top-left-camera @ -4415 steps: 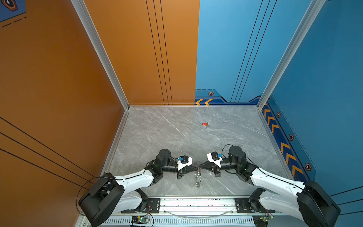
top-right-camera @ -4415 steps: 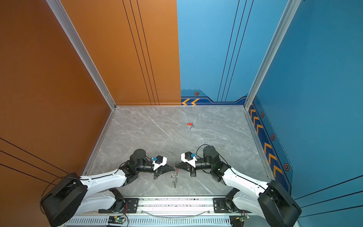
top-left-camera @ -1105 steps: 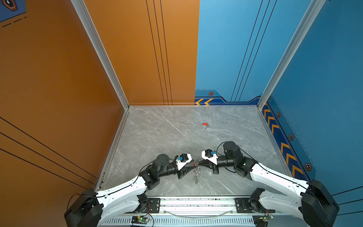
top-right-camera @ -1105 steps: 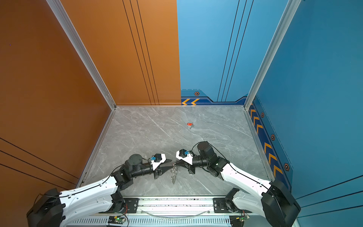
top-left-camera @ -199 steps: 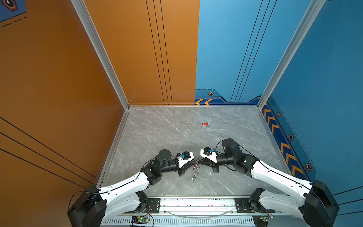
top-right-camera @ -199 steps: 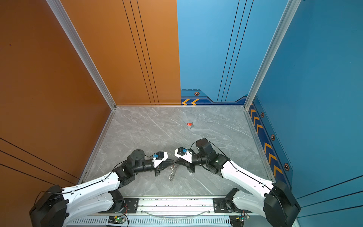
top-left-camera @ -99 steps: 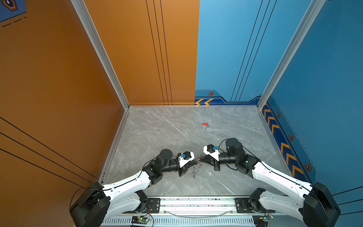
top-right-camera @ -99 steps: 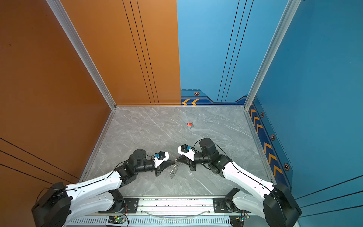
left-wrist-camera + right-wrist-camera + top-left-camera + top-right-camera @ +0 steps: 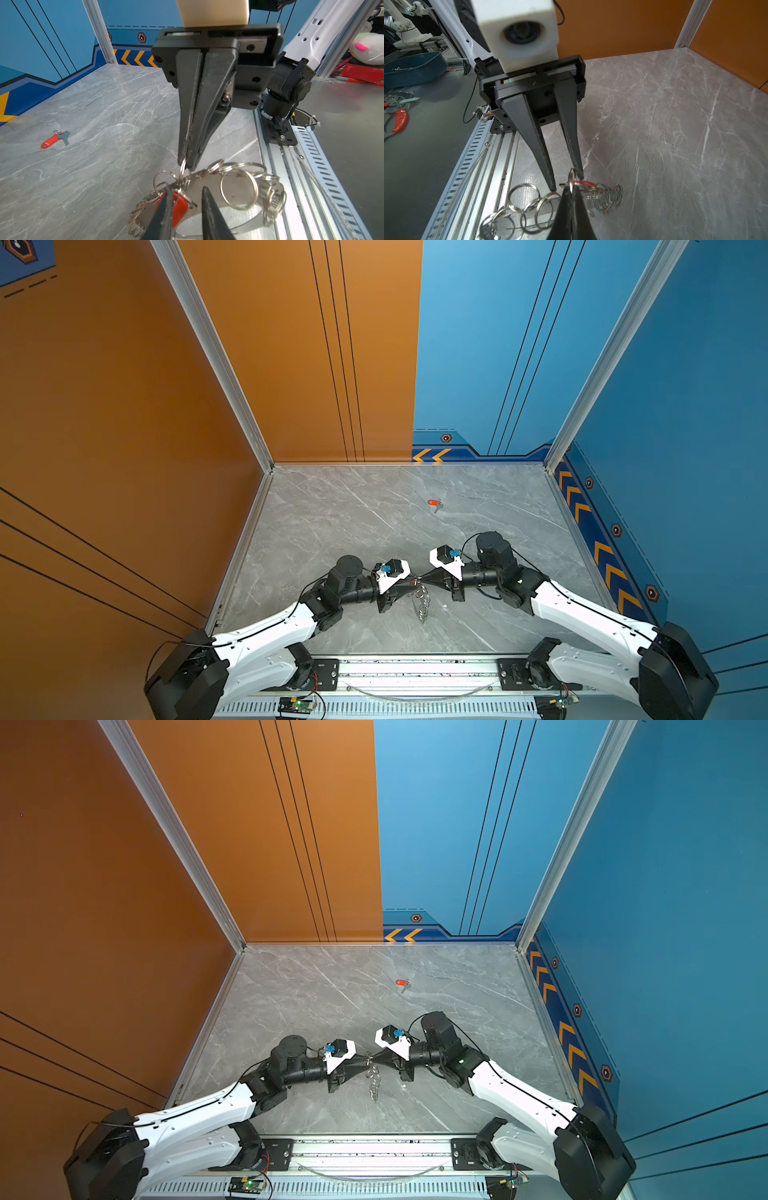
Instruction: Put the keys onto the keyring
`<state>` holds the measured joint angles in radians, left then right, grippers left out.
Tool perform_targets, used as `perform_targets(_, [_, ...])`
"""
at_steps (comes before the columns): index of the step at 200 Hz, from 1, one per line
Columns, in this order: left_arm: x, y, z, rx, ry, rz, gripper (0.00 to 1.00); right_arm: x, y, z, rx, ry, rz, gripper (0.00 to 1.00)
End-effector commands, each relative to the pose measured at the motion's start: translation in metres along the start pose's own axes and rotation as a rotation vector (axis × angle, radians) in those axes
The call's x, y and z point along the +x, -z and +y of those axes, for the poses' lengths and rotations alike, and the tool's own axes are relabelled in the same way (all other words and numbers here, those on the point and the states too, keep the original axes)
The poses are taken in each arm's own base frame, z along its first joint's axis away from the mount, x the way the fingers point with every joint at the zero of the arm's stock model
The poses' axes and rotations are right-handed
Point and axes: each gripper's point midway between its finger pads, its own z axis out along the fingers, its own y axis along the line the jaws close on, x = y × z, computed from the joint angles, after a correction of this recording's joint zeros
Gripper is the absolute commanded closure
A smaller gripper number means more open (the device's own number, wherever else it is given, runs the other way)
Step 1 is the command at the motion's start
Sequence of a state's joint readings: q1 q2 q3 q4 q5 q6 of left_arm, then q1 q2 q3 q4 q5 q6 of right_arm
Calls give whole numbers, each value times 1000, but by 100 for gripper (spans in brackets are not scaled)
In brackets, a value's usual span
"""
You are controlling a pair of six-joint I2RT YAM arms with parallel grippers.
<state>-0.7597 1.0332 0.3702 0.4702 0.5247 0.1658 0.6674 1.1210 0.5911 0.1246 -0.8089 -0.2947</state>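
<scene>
The keyring (image 9: pixel 255 166) is a flat band edged with many silver split rings. It hangs low over the table near the front rail in both top views (image 9: pixel 422 605) (image 9: pixel 373 1085). My right gripper (image 9: pixel 571 192) is shut on one of its split rings (image 9: pixel 182 168). My left gripper (image 9: pixel 186 190) meets it tip to tip (image 9: pixel 412 583), jaws apart. One key's red tag (image 9: pixel 180 205) lies against one left finger among the rings; its metal blade is hidden. Another of the keys (image 9: pixel 433 502) (image 9: pixel 401 982) (image 9: pixel 55 139), also red-tagged, lies alone far back on the table.
The grey marble table (image 9: pixel 353 522) is walled in orange on the left and blue on the right. An aluminium rail (image 9: pixel 415 668) carries both arm bases along the front edge. Beyond the rail, the right wrist view shows a blue bin (image 9: pixel 411 68) and a red-handled tool (image 9: pixel 399 119).
My left gripper's jaws have parted, so the red tag is no longer pinched. Both grippers have stayed tip to tip at the keyring, shifting only slightly.
</scene>
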Motion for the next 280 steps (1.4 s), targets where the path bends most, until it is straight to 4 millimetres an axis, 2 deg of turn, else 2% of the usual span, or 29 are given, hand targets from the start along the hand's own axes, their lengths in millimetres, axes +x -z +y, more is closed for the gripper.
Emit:
perform_targets(1, [-5,1,1,0,3,-20,77,-3,-4,8,-43,37,-17,100])
perform_targets(46, [-3,0,0,11,8,-14,88,-3,-6,12,-59,44,-21,100])
perform_targets(101, [-2,-1,0,20,9,-10,99,-4,-5,6,-19,40,-19,100])
perform_targets(134, [3,-2,3,-2,-4,17,100,5,-3,2,17,64,39,83])
perform_targets(162, [2,-4,0,17,-13,21,100,6,-4,-2,25,75,68,79])
perform_targets(192, [2,-4,-2,22,-14,19,100,7,-6,-3,13,68,73,80])
perform_targets(196, [2,-4,-2,24,-15,18,100,6,-10,6,-12,79,75,80])
perform_targets(234, [1,-4,-3,30,-13,18,100,4,-12,11,-41,79,73,82])
perform_targets(265, [0,-3,-4,35,-13,14,100,5,-13,12,-46,73,77,90])
perform_targets(280, [0,-3,-4,35,-12,13,100,7,-14,11,-47,66,86,90])
